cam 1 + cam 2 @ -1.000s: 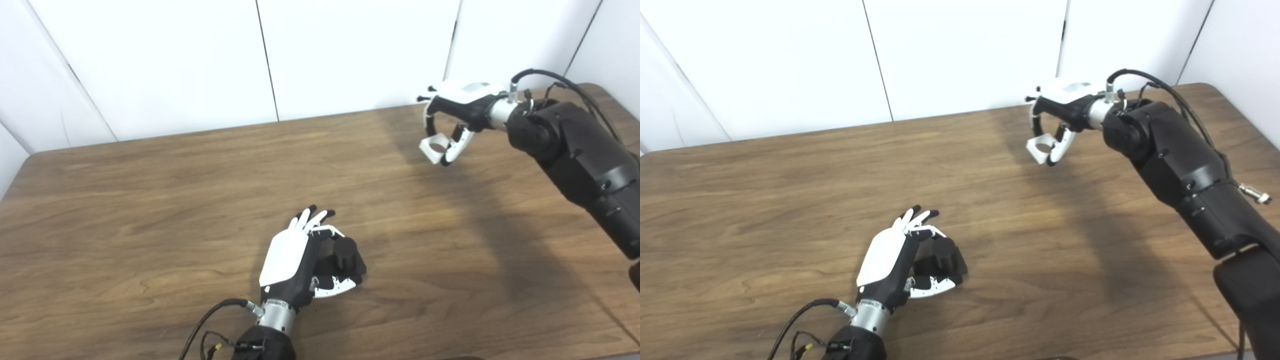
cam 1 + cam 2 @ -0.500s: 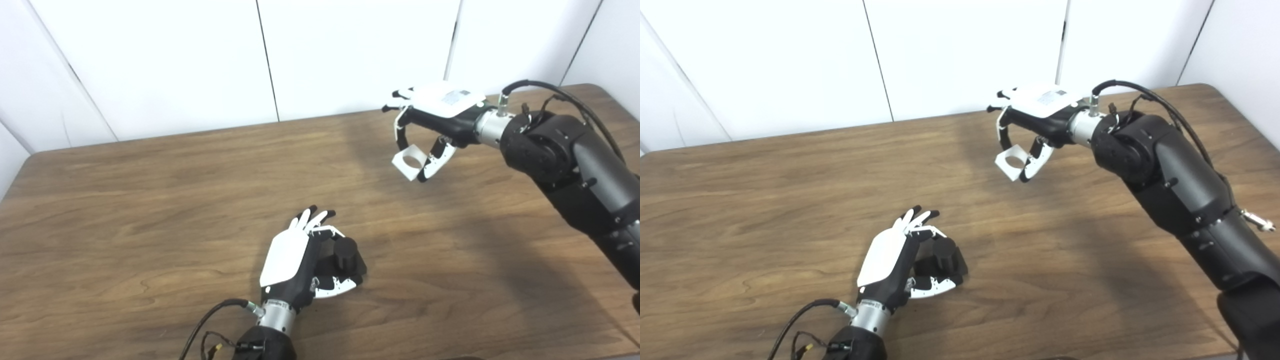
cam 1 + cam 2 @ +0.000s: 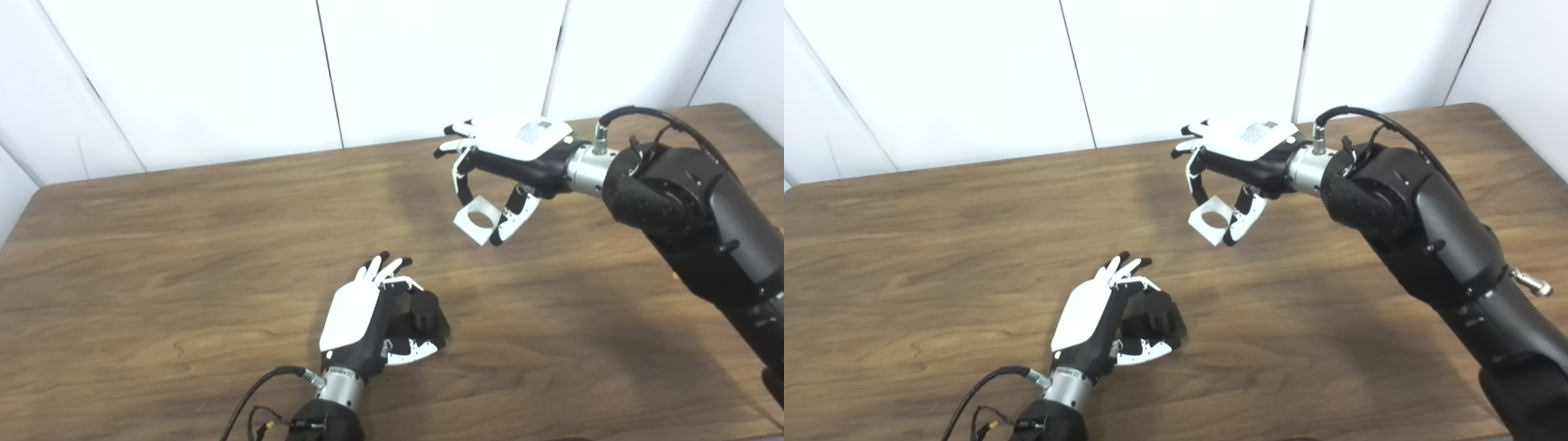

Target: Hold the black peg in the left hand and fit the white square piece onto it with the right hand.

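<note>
The black peg (image 3: 424, 309), a short round post on a square black base, rests on the wooden table (image 3: 153, 245) near the front middle. My left hand (image 3: 361, 318) is shut on the black peg, its fingers and thumb curled around the base, the post standing upright. In the air above the table hangs the white square piece (image 3: 478, 219), with a round hole through it. My right hand (image 3: 508, 156) is shut on the white square piece, pinching it from above. The piece is apart from the peg, up and to the right of it.
White wall panels (image 3: 429, 61) stand behind the table's far edge. A black cable (image 3: 257, 392) loops from my left wrist at the front edge. My right forearm (image 3: 692, 208) crosses the right side of the table.
My right hand has carried the white square piece leftward and nearer to me, closer to the peg. My left hand and the peg have stayed still.
</note>
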Robot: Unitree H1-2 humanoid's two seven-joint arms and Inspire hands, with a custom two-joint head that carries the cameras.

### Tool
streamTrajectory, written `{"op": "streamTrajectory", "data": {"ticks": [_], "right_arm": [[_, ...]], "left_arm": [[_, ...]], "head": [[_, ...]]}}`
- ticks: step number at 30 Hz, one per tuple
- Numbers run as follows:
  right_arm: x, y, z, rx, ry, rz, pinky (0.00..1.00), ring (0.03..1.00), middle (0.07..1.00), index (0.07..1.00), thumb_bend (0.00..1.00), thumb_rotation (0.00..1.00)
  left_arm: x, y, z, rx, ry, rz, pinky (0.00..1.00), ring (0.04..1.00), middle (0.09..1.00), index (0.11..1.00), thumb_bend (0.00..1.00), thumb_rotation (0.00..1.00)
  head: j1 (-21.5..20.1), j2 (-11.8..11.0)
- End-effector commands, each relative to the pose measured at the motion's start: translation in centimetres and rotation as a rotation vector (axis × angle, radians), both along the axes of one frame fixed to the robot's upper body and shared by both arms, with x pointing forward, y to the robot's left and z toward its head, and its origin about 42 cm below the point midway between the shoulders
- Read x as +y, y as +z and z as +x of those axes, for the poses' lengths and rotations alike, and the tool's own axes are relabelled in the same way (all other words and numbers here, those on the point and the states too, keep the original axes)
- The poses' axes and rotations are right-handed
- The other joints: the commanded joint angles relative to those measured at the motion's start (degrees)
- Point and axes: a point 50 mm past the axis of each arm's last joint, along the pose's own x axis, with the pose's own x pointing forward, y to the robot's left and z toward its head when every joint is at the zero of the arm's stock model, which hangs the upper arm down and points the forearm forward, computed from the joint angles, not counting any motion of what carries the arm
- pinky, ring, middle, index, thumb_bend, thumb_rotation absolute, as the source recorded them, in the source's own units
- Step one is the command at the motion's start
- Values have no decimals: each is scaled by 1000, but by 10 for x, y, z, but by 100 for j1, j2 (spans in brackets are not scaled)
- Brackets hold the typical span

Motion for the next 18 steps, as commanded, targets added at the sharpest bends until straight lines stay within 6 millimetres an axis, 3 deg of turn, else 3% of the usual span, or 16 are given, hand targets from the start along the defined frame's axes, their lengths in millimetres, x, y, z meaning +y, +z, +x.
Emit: {"op": "streamTrajectory", "data": {"ticks": [1,18], "right_arm": [[7,22,-7,-52,36,26,1000,1000,920,488,525,148],[37,25,-22,-5,150,-57,1000,1000,909,488,526,147]], "left_arm": [[3,-12,-4,65,14,53,1000,1000,912,490,524,69],[0,-12,-5,66,16,42,1000,1000,911,490,524,70]], "head": [[16,24],[25,87]]}}
